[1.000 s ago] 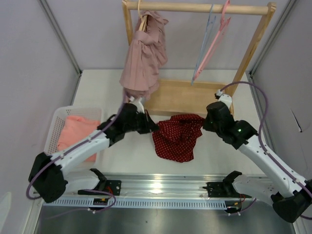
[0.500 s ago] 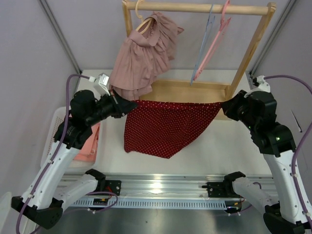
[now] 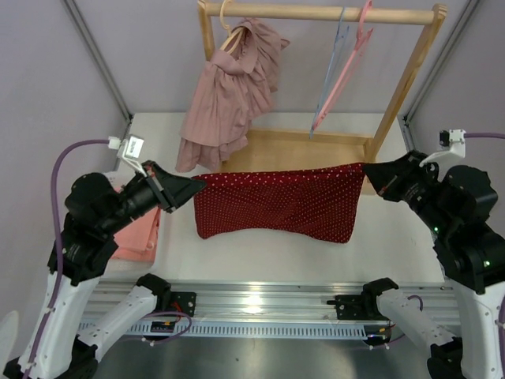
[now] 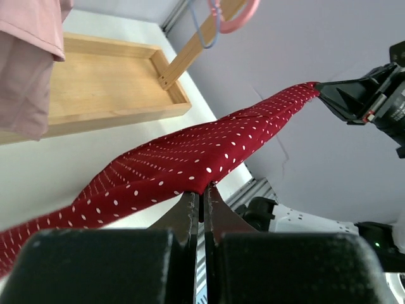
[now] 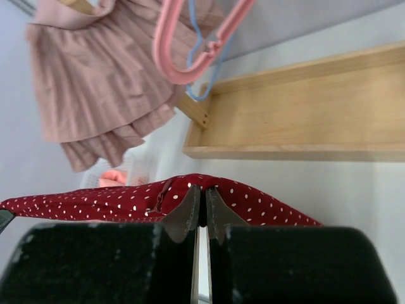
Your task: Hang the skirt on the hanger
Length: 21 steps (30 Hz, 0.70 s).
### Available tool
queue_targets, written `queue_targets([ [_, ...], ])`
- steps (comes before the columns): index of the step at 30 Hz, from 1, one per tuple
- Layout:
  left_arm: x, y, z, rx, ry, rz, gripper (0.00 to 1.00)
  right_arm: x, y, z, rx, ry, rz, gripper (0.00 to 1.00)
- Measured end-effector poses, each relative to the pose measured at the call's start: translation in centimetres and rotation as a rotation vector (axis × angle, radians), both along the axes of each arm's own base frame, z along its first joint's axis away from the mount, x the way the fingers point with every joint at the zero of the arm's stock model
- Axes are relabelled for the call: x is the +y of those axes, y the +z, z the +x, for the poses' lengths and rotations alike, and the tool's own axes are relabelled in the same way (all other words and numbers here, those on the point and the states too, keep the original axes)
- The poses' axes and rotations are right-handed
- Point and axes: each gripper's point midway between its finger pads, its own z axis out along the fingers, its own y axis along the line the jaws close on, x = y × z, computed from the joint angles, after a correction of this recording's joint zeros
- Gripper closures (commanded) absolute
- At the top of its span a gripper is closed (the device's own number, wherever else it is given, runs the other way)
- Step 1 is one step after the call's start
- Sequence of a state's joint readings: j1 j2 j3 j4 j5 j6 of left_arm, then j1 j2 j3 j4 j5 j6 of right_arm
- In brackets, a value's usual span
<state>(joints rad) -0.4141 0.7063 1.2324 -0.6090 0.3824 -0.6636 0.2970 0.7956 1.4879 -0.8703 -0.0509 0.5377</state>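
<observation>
Top view: the white basket [image 3: 157, 237] holds a coral garment [image 3: 136, 238]. The red dotted skirt [image 3: 276, 204] hangs taut above the table between the left gripper [image 3: 192, 187] and right gripper [image 3: 367, 169]. Left wrist — fingers [image 4: 186, 212] pressed together, pinching the skirt's edge. Right wrist — fingers [image 5: 182, 215] likewise clamp its fabric.
</observation>
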Motion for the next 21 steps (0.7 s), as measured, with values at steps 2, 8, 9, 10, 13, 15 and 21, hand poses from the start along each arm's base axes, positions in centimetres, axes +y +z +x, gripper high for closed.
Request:
queue_targets([
  [2,0.4,0.9,-1.3,-0.024,-0.012,-0.010,1.00,0.1,1.0,-1.2,-0.035,0.025,0.015,1.00],
  [8,1.5,3.0,-5.0,-0.086,-0.041,-0.049,1.00,0.4,3.3,-4.9,-0.104,0.100,0.069,1.00],
  [9,1.5,3.2,-5.3,-0.083,-0.045,-0.057,1.00,0.5,3.5,-5.3,-0.103,0.109,0.078,1.00],
  [10,1.5,3.4,-5.5,-0.077,-0.048,-0.063,1.00,0.5,3.7,-5.5,-0.099,0.111,0.083,1.00],
  [13,1.4,4.0,-5.5,-0.053,-0.048,-0.075,1.00,0.5,4.1,-5.6,-0.079,0.105,0.091,1.00],
  [15,1.3,4.6,-5.1,-0.044,-0.043,-0.080,1.00,0.6,4.3,-5.0,-0.064,0.098,0.090,1.00],
  [21,0.0,2.2,-1.3,0.069,-0.007,-0.072,1.00,1.7,0.7,0.1,0.054,0.078,0.052,1.00],
])
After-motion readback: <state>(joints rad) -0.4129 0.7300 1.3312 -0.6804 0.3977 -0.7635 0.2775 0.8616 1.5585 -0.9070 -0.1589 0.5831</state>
